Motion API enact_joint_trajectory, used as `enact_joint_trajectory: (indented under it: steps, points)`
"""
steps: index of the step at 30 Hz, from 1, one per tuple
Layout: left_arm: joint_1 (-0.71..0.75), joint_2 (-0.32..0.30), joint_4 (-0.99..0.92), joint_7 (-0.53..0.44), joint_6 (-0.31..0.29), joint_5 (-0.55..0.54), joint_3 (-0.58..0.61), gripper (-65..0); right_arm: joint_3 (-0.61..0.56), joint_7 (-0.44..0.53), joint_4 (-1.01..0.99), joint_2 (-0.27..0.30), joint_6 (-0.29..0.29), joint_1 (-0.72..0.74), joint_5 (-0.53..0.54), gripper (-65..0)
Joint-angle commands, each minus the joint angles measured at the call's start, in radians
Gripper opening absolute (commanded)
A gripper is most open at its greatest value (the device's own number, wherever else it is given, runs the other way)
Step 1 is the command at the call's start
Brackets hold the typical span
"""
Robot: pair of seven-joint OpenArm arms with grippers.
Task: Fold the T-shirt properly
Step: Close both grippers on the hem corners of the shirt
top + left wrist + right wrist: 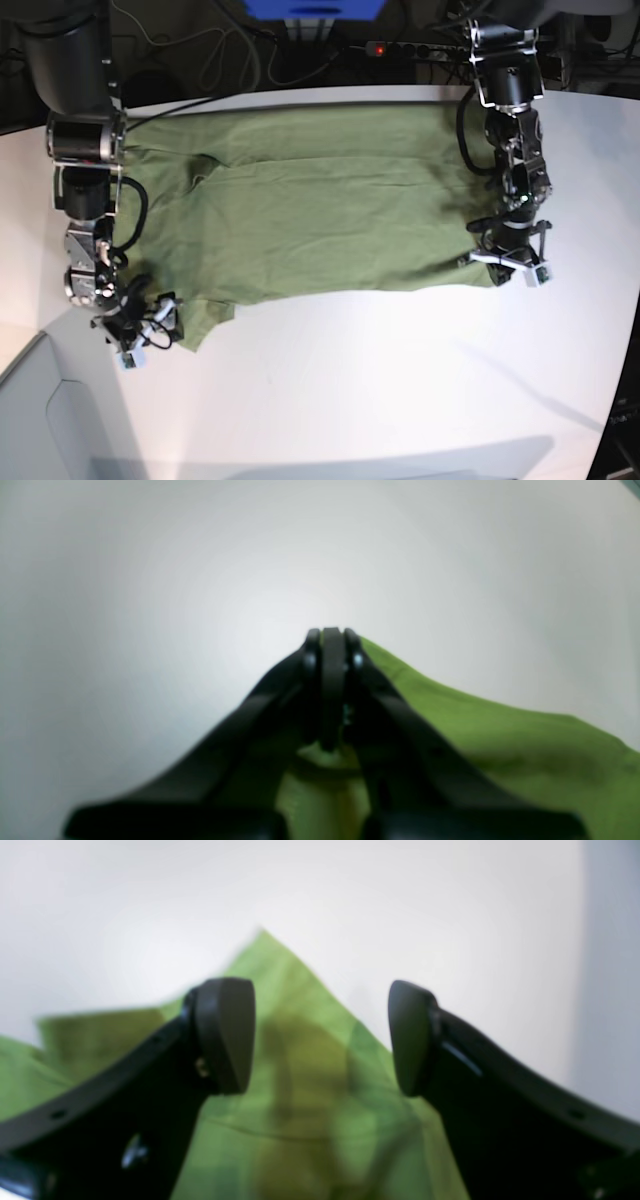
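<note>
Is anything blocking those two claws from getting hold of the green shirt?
Nothing visible. The left gripper is already shut on the T-shirt's edge, and the right gripper hangs open right over a corner of it, only bare white table around.

T-shirt [310,215] soft matt cloth; table [400,380] smooth white.

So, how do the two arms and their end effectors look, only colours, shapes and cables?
Both arms are dark, built from black and grey cylindrical segments, with black cables looping beside them. The left end effector has slim black curved fingers with small shiny screws. The right end effector has black curved fingers ending in rounded matte pads. In the base view, both wrists carry small white parts.
</note>
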Motion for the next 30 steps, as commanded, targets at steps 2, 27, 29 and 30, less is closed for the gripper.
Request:
enact_joint_trajectory:
  steps: [2,27,29,30]
  points:
    - [-0.019,-0.012,0.018,-0.026,-0.008,-0.003,-0.002,-65.0,-0.002,0.026,0.012,0.004,-0.008,0.032,0.017,-25.3]
    - [0.003,-0.012,0.044,-0.026,-0.011,-0.003,-0.008,-65.0,-0.003,0.020,0.014,0.004,-0.006,-0.011,0.018,-65.0]
    - [0.029,-0.012,0.085,-0.026,-0.011,-0.003,-0.008,-65.0,-0.002,0.017,0.049,0.006,-0.006,-0.015,0.018,-65.0]
    - [0.036,-0.012,0.107,-0.026,-0.011,-0.003,-0.008,-65.0,0.000,0.015,0.074,0.006,-0.006,-0.026,0.018,-65.0]
